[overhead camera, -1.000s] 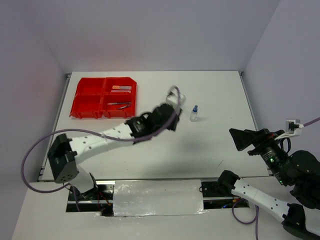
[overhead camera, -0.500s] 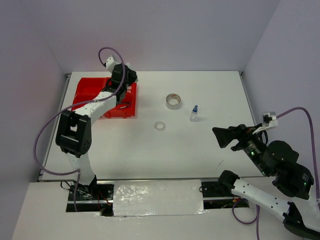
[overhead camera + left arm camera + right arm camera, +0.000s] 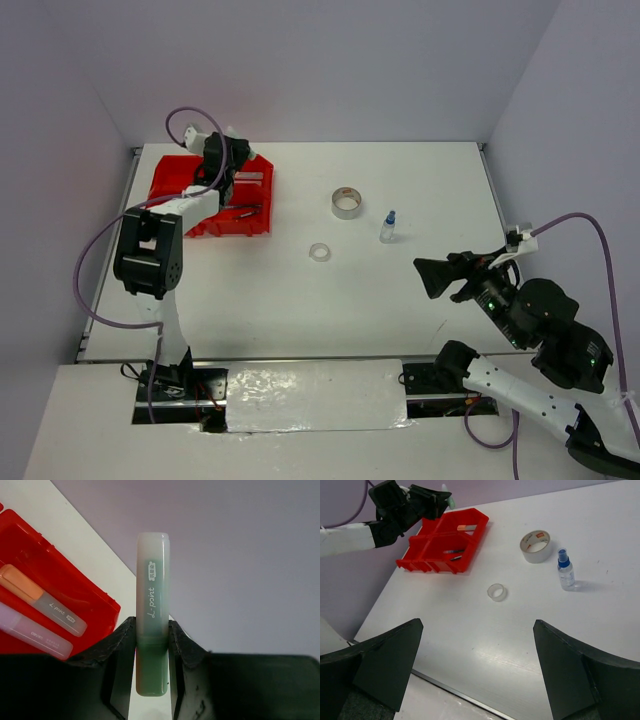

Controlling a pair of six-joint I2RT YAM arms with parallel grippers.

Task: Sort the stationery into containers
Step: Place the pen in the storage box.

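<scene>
My left gripper (image 3: 228, 152) is shut on a green marker (image 3: 152, 615) and holds it over the far edge of the red organiser tray (image 3: 165, 205). In the left wrist view an orange-tipped marker (image 3: 42, 601) and a pink marker (image 3: 32, 630) lie in a tray compartment (image 3: 75, 587). Thin dark pens (image 3: 240, 209) lie in another compartment. The grey tape roll (image 3: 346, 202), clear tape ring (image 3: 319, 252) and blue-capped bottle (image 3: 388, 227) stand on the table. My right gripper (image 3: 433, 278) is open and empty, above the table at the right; its fingers (image 3: 380, 665) frame the ring (image 3: 496, 592).
The white table ends at a metal strip (image 3: 300, 362) along the near edge. Grey walls close the back and both sides. The left arm's purple cable (image 3: 95, 270) loops beside the tray. The tape roll (image 3: 535, 546) and bottle (image 3: 565, 571) also show in the right wrist view.
My left arm swung from the table's middle to the tray and now holds the marker at its far edge. My right gripper moved left over the table.
</scene>
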